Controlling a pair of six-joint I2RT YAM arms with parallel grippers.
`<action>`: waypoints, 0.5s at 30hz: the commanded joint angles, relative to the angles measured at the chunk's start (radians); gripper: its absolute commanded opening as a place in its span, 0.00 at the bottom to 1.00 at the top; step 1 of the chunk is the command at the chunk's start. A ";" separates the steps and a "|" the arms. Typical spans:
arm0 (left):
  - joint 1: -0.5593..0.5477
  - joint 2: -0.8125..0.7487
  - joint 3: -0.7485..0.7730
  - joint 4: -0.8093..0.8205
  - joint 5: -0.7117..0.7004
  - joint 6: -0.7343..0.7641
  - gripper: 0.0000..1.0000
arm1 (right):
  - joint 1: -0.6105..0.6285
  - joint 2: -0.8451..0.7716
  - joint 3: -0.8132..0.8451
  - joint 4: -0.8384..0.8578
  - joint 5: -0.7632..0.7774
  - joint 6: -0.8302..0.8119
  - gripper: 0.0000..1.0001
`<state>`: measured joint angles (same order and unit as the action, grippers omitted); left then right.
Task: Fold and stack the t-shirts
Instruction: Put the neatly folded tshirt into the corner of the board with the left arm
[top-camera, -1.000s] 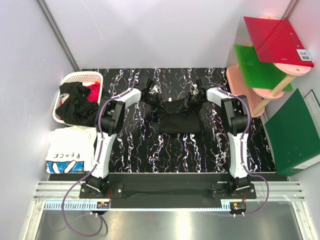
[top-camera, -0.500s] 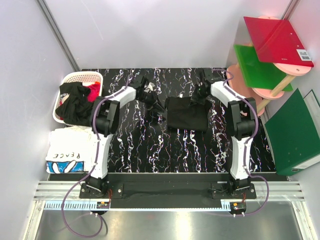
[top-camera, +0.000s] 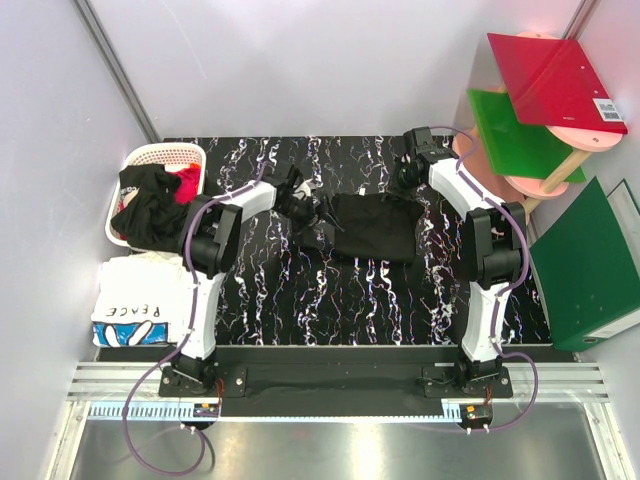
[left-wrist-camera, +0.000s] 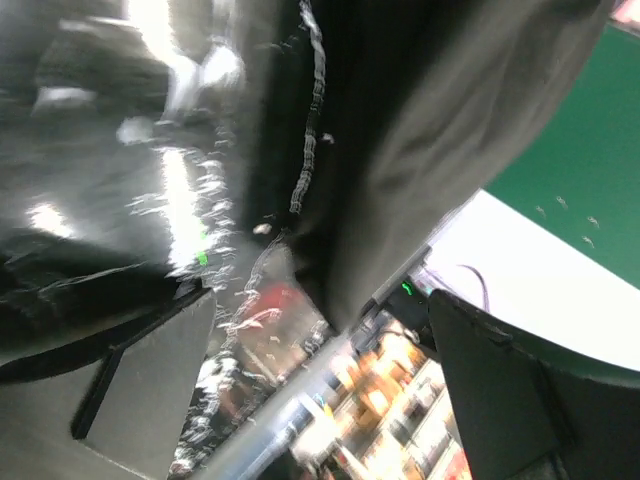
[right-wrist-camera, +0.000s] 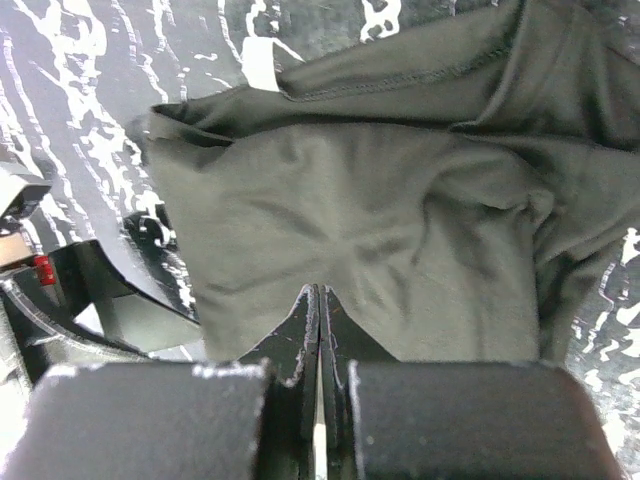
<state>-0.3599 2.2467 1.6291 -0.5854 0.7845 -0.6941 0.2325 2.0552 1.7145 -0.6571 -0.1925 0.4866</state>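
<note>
A folded black t-shirt (top-camera: 375, 226) lies on the marbled black table (top-camera: 300, 300), right of centre. My left gripper (top-camera: 308, 216) stands open at the shirt's left edge; in the left wrist view its fingers are wide apart with the black cloth (left-wrist-camera: 400, 130) just beyond my gripper (left-wrist-camera: 320, 400) and nothing between them. My right gripper (top-camera: 408, 178) is shut at the shirt's back right corner. In the right wrist view the cloth (right-wrist-camera: 330, 200) wrinkles toward the closed tips of the gripper (right-wrist-camera: 319, 292). A white t-shirt lettered "PEACE" (top-camera: 140, 300) lies folded at the left.
A white slatted basket (top-camera: 150, 155) at the back left holds black (top-camera: 150, 210) and red (top-camera: 186, 183) shirts. Red (top-camera: 555, 80) and green (top-camera: 515, 135) boards rest on a pink shelf (top-camera: 480, 170) at the right. A green binder (top-camera: 590, 270) leans by the table's right edge.
My left gripper has opened and let go of the shirt's left side. My right gripper has moved back and right with the shirt, which is about as wide as before.
</note>
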 joint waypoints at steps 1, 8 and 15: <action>-0.037 0.071 0.095 0.012 -0.007 -0.002 0.99 | -0.002 -0.001 0.017 -0.039 0.057 -0.039 0.00; -0.062 0.188 0.192 0.016 0.005 -0.048 0.99 | -0.015 -0.020 -0.004 -0.070 0.082 -0.056 0.00; -0.076 0.293 0.268 0.053 0.011 -0.105 0.99 | -0.021 -0.030 -0.021 -0.079 0.071 -0.063 0.00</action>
<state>-0.4221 2.4191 1.8599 -0.5781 0.8848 -0.7879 0.2188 2.0563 1.6989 -0.7219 -0.1394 0.4442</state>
